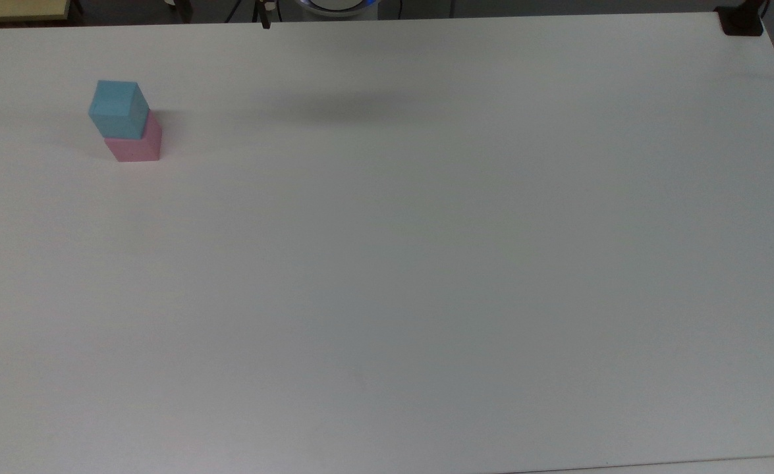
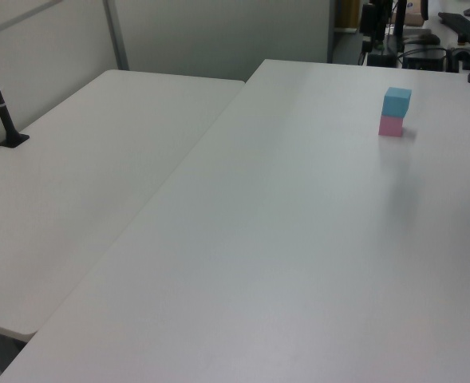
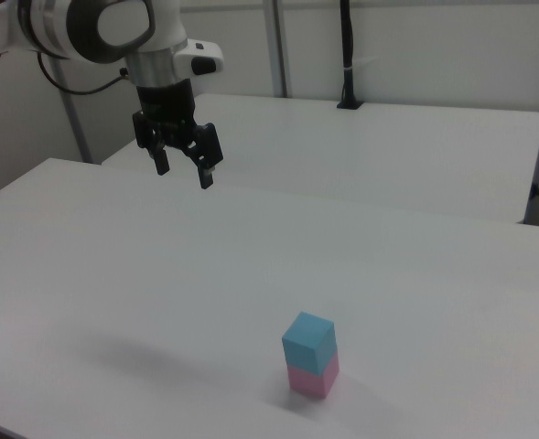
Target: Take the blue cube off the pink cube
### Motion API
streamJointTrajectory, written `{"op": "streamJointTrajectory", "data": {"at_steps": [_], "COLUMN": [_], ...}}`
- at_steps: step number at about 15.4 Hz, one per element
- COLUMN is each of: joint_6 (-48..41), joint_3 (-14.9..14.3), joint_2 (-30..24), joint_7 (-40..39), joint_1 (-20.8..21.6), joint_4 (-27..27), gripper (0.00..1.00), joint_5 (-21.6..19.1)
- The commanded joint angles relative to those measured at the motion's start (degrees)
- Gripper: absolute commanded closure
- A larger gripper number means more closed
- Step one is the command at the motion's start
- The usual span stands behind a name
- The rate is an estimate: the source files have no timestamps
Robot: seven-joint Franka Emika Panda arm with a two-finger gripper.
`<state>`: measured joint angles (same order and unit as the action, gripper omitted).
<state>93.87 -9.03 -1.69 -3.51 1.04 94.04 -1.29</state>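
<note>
Right view: blue cube atop pink cube, well apart from spread gripper.

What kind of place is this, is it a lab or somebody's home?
Most likely a robotics lab or test room. A robot arm with its gripper open hangs over a bare white table, where a blue cube sits stacked on a pink cube. A black camera pole stands on the neighbouring table.

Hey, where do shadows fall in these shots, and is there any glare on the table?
Top view: a soft, wide shadow smear on the table near its far edge, and a faint one beside the pink cube. Right view: a diffuse shadow on the table left of the blue cube, well below the open pincer. Left view: even light, no strong glare.
</note>
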Motion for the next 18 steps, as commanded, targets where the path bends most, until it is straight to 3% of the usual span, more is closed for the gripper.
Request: {"op": "streamJointTrajectory", "data": {"at_steps": [1, 18], "joint_6": [0.26, 0.08], "joint_3": [-0.81, -0.81], "joint_2": [-0.25, -0.25], "joint_7": [-1.15, -1.85], "joint_1": [0.89, 0.54], "joint_4": [0.36, 0.36], "gripper": [0.00, 0.00], "joint_5": [-1.09, -1.09]}}
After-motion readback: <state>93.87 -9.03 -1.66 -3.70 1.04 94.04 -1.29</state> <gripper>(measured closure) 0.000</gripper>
